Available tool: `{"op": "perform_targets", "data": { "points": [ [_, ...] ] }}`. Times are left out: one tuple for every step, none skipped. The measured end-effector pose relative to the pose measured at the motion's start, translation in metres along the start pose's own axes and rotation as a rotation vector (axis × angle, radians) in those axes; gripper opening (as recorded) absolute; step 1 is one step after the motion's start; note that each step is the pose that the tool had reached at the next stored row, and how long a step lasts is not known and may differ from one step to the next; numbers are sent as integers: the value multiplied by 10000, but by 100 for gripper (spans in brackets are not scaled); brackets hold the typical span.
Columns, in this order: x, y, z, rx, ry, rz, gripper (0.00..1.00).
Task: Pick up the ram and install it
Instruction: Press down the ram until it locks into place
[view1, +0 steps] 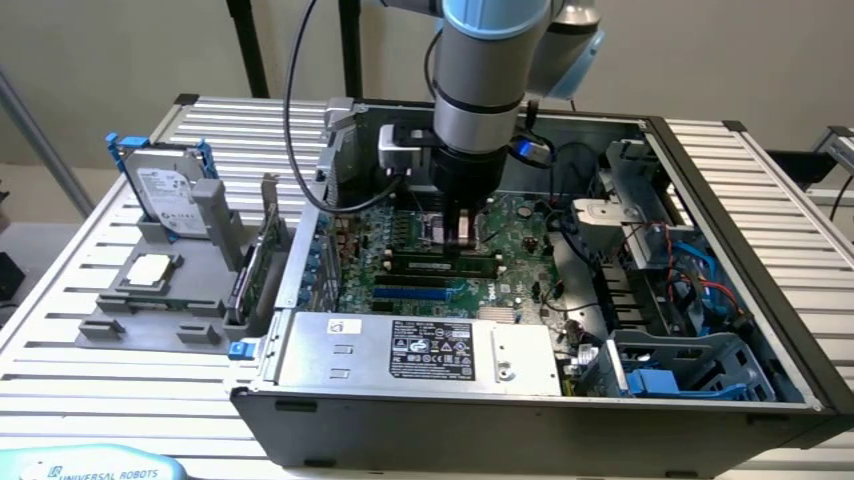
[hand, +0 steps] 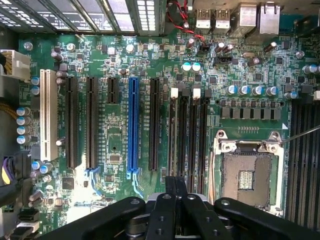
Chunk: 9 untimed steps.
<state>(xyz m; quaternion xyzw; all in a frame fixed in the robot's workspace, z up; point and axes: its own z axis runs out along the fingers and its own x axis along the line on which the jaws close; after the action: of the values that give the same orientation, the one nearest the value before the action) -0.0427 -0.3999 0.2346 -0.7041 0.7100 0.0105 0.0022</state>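
The ram (view1: 435, 265) is a narrow green stick with black chips. It lies along a slot on the motherboard (view1: 514, 225) inside the open computer case, between the blue slot (view1: 420, 291) and the processor socket. My gripper (view1: 462, 232) points straight down at the board, just behind the ram and close to it. In the wrist view the gripper (hand: 175, 186) has its dark fingers (hand: 165, 200) pressed together with nothing between them, in line with the memory slots (hand: 187, 132) beside the empty socket (hand: 246, 175). I cannot tell whether the fingertips touch the ram.
The case walls (view1: 741, 250) ring the board, with a grey power supply (view1: 420, 348) in front and cable bundles (view1: 667, 270) at the exterior view's right. Outside, on the exterior view's left, a grey fixture (view1: 147, 300) holds a hard drive (view1: 167, 185), a processor chip (view1: 150, 268) and an upright expansion card (view1: 260, 255).
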Motion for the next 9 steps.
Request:
{"op": "perform_targets", "data": {
  "points": [
    [0,0,12,-8,0,5,11],
    [1,1,24,-14,0,10,11],
    [1,1,36,-19,2,14,11],
    [2,1,46,-25,8,17,11],
    [3,1,56,-31,13,19,11],
    [2,1,70,-31,7,20,11],
    [3,1,83,-34,9,23,11],
    [3,1,94,-36,9,25,11],
    [3,1,101,-37,5,26,11]
  ]
}}
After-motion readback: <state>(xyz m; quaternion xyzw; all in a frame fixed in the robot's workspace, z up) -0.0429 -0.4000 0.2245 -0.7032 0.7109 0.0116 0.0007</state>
